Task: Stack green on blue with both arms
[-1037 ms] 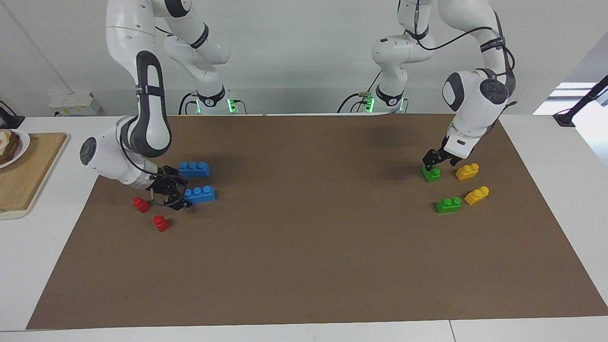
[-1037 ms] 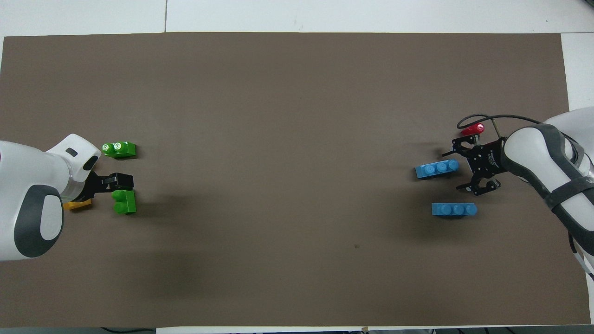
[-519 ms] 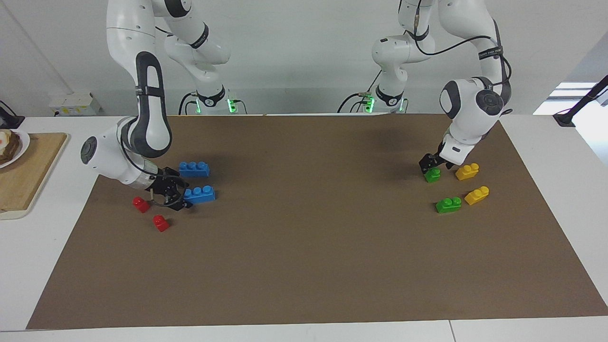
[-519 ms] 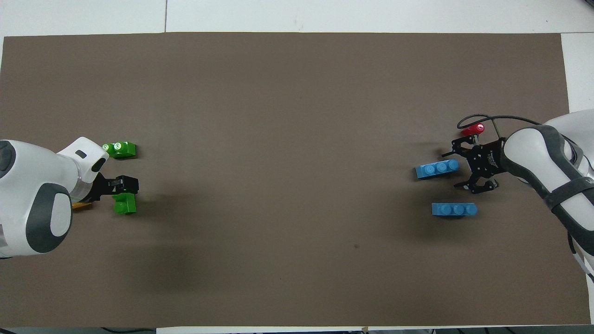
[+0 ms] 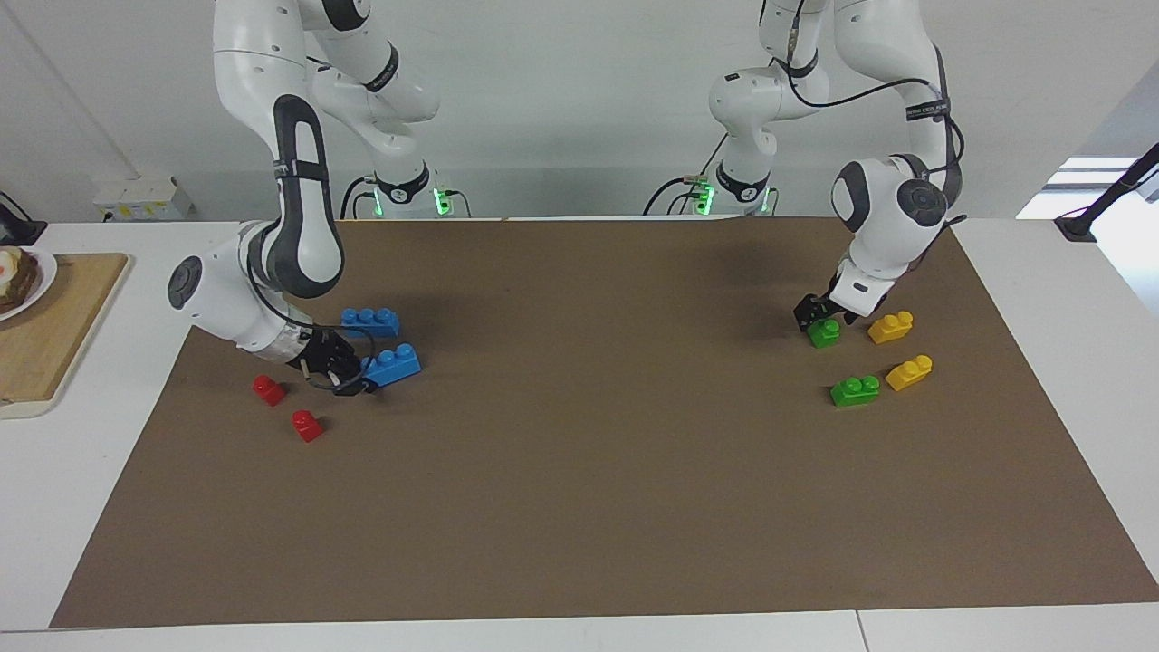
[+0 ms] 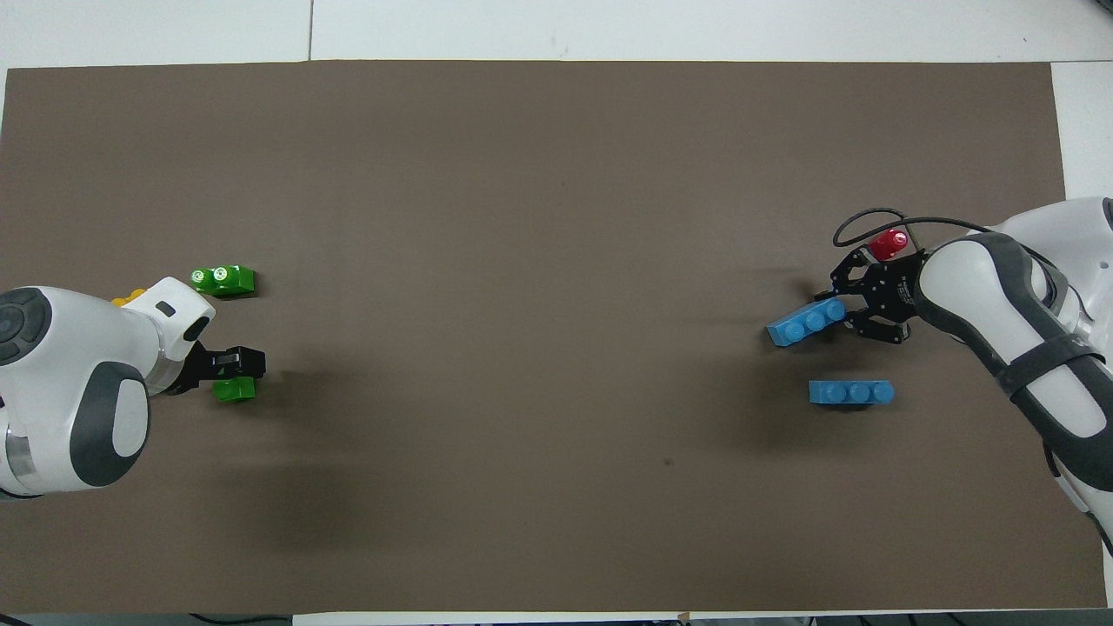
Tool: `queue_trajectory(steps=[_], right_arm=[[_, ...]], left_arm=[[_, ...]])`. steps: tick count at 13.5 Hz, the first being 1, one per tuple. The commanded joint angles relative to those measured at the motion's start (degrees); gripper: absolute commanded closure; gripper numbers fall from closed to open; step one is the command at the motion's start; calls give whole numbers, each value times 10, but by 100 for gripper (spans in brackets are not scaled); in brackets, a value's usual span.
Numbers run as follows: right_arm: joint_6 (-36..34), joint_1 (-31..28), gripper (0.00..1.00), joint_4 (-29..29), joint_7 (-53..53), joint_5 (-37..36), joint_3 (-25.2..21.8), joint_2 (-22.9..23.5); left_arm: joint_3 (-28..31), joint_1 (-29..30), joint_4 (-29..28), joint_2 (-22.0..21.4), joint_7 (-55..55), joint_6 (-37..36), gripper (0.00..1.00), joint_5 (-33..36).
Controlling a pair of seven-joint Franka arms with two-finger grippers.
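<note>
My right gripper (image 5: 355, 374) is shut on one end of a blue brick (image 5: 396, 363) and holds it tilted, its free end raised off the mat; it also shows in the overhead view (image 6: 802, 322) at the gripper (image 6: 848, 306). The second blue brick (image 5: 369, 321) lies flat, nearer to the robots. My left gripper (image 5: 820, 317) is down on a green brick (image 5: 825, 335), covering its top; in the overhead view (image 6: 233, 390) only part of it shows under the gripper (image 6: 236, 365). The second green brick (image 5: 855, 390) lies farther from the robots.
Two yellow bricks (image 5: 890, 327) (image 5: 909, 372) lie beside the green ones, toward the left arm's end. Two red bricks (image 5: 268, 389) (image 5: 307, 425) lie beside my right gripper. A wooden board (image 5: 54, 326) sits off the brown mat (image 5: 598, 471) at the right arm's end.
My right gripper has closed on the blue brick and tipped it up, turning it on the mat. My left gripper has lowered onto the green brick.
</note>
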Motion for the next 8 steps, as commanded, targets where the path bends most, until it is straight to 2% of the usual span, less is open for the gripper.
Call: queue_trajectory(steps=[1,3,4,5,6,8], right_arm=[[-13,23,100,53,89,15,6,6],[-22,54,100,83,167,21,6,6],[-22,74,100,92,203,45,6,6],[-22,96,100,99,235,70,6,6],[-15,117,100,105,276,79,6,6],[0,158,100,107,339,81,6,6]], left_arm=[[-3,8,-17,-11,4,14,13,8],[-3,8,-17,-11,1,14,35,8],[-3,7,-17,-11,1,14,54,8],[-3,7,-16,-11,1,14,80,8],[-3,6,-16,-10,4,12,100,8],[-3,0,-7,-8,0,3,100,8]])
